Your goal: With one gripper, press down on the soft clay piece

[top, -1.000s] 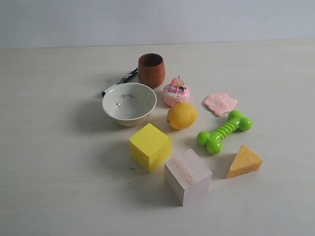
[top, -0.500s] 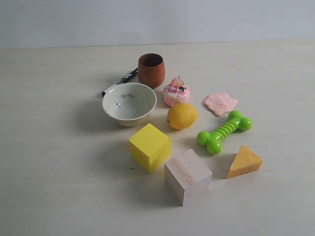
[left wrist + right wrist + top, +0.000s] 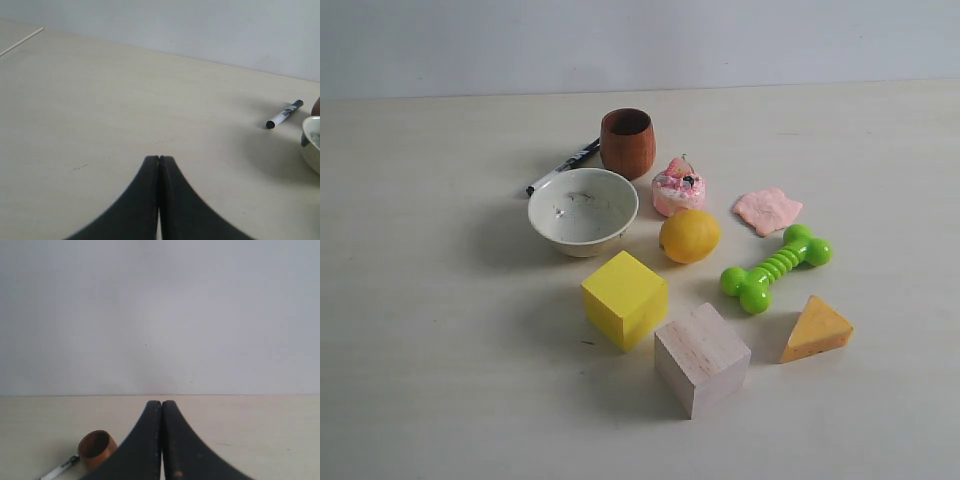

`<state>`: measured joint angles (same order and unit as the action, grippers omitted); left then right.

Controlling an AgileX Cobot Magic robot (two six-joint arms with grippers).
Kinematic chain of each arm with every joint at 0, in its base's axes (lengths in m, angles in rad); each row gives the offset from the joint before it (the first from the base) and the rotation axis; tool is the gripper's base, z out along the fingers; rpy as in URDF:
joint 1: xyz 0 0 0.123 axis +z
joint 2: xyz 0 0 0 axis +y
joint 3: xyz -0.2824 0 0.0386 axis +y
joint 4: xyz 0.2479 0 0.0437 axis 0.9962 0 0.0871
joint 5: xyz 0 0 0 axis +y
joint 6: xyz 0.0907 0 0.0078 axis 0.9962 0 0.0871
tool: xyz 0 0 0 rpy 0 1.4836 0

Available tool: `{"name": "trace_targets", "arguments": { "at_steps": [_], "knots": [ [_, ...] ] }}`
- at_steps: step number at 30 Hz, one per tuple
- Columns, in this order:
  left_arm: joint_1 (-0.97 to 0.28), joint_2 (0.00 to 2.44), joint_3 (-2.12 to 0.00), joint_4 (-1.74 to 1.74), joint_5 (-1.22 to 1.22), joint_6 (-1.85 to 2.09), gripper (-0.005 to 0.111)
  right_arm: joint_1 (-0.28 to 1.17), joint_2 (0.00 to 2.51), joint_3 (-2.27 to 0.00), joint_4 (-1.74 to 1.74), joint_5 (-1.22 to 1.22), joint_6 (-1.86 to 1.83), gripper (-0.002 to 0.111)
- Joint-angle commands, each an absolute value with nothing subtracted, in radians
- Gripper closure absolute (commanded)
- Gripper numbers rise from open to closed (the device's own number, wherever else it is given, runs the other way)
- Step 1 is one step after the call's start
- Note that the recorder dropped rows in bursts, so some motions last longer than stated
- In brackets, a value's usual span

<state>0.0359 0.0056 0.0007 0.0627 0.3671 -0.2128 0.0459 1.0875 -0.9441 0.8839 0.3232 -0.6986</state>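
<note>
Flat ragged salmon-pink soft clay piece (image 3: 768, 210), right of centre, untouched; my black left gripper (image 3: 159, 159) and right gripper (image 3: 161, 403) closed, empty, presumably as pressing tips.

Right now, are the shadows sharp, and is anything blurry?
Exterior view: faint soft shadows left of the bowl, everything sharp. Left wrist view: left gripper dark and featureless, pen clear. Right wrist view: right gripper slightly soft-edged.

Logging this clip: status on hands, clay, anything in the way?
Left hand shut, empty. Right hand shut, empty. Soft clay piece lies flat, nothing on it. Green bone toy close beside it.
</note>
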Motion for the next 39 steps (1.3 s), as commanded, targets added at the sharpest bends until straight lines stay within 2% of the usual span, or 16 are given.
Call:
{"name": "trace_targets", "arguments": {
  "at_steps": [1,9,18,29,39],
  "knots": [
    [0.03,0.0,0.0,0.064,0.36,-0.215,0.107,0.048,1.15,-0.99,0.828,0.377,-0.687,0.108],
    [0.03,0.0,0.0,0.064,0.36,-0.215,0.107,0.066,1.338,-1.165,0.486,0.573,-0.294,0.108],
    [0.03,0.0,0.0,0.064,0.36,-0.215,0.107,0.266,1.58,-1.337,0.031,0.716,0.041,0.108],
    [0.03,0.0,0.0,0.064,0.36,-0.215,0.107,0.268,1.901,-1.575,0.007,0.936,0.078,0.108],
    [0.03,0.0,0.0,0.064,0.36,-0.215,0.107,0.268,2.059,-1.602,0.027,0.964,0.078,0.108]
  ]
}}
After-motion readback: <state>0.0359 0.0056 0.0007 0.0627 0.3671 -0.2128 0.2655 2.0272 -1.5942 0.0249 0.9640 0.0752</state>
